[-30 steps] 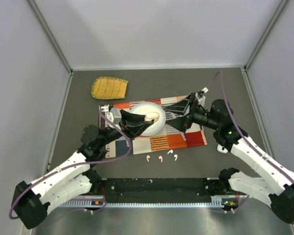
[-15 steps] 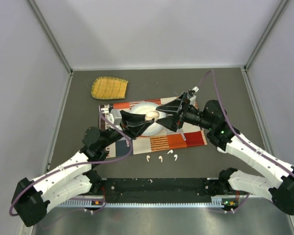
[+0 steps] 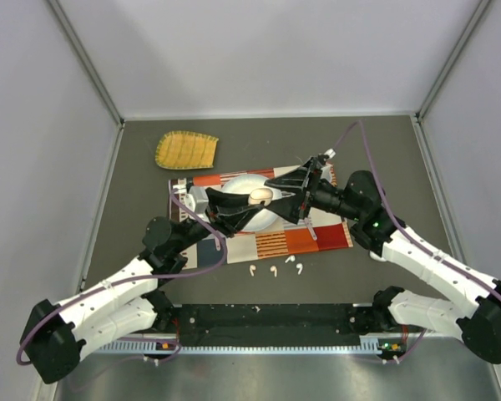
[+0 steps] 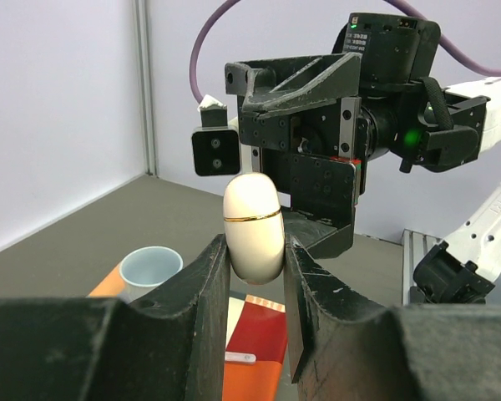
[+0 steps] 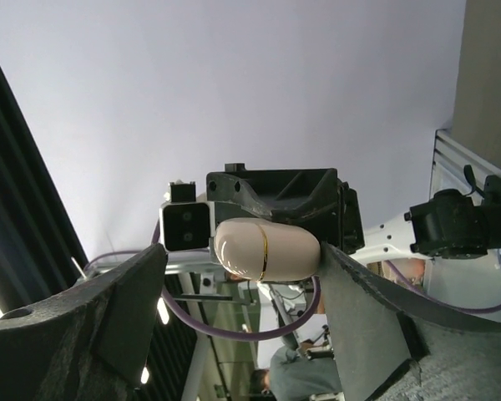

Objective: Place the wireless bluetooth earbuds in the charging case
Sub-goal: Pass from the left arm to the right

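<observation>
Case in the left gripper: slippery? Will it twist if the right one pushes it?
Probably slippery: the case looks glossy and rounded, and the left gripper pinches only its lower half, so a sideways push may pivot it. Likely rigid: hard-looking shell, thin gold seam. Set down, it would probably roll.

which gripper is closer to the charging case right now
Left. The left gripper is shut on the charging case, pinching its lower half. The right gripper faces it, open fingers either side of the case's top end, not gripping it.
</observation>
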`<state>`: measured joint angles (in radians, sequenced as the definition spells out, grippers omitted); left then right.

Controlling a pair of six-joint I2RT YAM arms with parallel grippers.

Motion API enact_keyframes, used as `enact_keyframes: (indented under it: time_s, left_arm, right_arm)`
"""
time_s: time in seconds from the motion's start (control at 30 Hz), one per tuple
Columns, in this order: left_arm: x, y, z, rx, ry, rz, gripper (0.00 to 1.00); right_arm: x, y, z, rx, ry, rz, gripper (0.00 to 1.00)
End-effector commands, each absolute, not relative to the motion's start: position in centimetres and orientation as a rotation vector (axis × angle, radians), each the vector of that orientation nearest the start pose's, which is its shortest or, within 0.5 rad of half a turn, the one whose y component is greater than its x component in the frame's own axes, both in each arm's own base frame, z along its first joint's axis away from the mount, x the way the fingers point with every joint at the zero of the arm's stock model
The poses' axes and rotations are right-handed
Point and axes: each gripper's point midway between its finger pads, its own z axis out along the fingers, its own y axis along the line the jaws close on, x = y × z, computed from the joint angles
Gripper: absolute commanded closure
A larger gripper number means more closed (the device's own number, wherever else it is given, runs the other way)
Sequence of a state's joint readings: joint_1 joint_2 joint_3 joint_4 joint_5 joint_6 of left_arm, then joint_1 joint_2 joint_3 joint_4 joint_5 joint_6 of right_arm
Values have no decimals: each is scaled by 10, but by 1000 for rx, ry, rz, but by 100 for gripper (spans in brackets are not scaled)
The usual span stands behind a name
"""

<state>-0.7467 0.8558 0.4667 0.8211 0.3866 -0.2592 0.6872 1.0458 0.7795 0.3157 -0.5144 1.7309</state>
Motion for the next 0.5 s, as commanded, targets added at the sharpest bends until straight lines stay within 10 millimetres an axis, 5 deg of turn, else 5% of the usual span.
enact_keyframes:
  time_s: [0.0,0.47]
  left_arm:
    - [185,-276,350,628,1003,-1094,100]
    - [187,-279,350,612,1001,-1087,100]
  right_arm:
    - [180,316,377,469,1913,2271,29]
    - [173,320,376,486,1933,2323,43]
